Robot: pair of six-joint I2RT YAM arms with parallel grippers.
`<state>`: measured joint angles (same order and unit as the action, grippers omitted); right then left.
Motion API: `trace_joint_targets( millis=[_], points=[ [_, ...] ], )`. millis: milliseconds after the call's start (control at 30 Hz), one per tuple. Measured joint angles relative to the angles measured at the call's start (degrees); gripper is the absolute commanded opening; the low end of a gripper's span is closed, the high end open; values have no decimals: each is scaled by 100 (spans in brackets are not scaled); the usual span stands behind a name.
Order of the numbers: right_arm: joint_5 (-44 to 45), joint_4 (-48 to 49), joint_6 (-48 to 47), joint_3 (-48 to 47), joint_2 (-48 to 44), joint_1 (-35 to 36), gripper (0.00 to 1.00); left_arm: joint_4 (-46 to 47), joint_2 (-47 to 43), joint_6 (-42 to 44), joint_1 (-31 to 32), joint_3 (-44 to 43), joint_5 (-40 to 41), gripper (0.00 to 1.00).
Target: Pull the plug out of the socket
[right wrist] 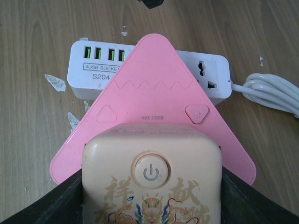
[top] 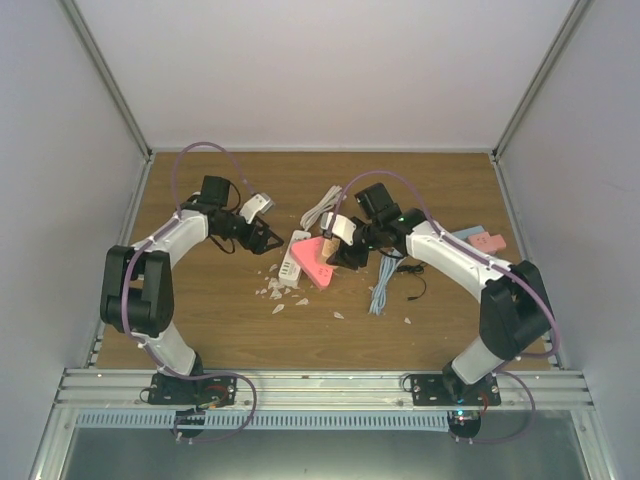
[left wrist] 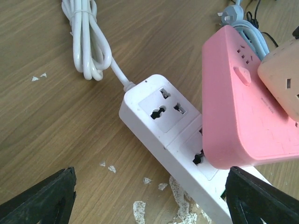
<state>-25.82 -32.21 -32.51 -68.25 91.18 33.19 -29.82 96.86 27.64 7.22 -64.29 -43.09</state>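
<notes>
A white power strip [left wrist: 159, 112] lies on the wooden table. A pink triangular adapter [left wrist: 243, 112] is held in the air above it. A cream cube plug [right wrist: 152, 177] with a power button is seated on the pink adapter's near face. My right gripper [right wrist: 152, 205] is shut on the cube, one finger [right wrist: 65, 205] against each side. My left gripper [left wrist: 149, 196] stands open beside the strip's far end, its fingers [left wrist: 46, 196] spread wide and holding nothing. From above, the left gripper [top: 262, 240] is just left of the strip [top: 291, 262] and the right gripper [top: 345, 252] is at the pink adapter [top: 318, 264].
The strip's white cord [left wrist: 86, 42] lies coiled behind it. A light blue cable [top: 381, 292] and a black cable [top: 412, 282] lie to the right. Pink and blue blocks [top: 480, 240] sit at the far right. Torn white scraps [left wrist: 140, 210] litter the wood near the strip.
</notes>
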Motion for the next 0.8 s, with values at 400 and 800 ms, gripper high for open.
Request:
trace_joint_targets(
  millis=[400,800],
  points=[
    [-31,-39,-2,0,549,-7,19,-76,-435,798,348,695,695,87],
    [-2,-114,-22,-79,632,-9,19,70,-487,490,824,632,824,84]
  ],
)
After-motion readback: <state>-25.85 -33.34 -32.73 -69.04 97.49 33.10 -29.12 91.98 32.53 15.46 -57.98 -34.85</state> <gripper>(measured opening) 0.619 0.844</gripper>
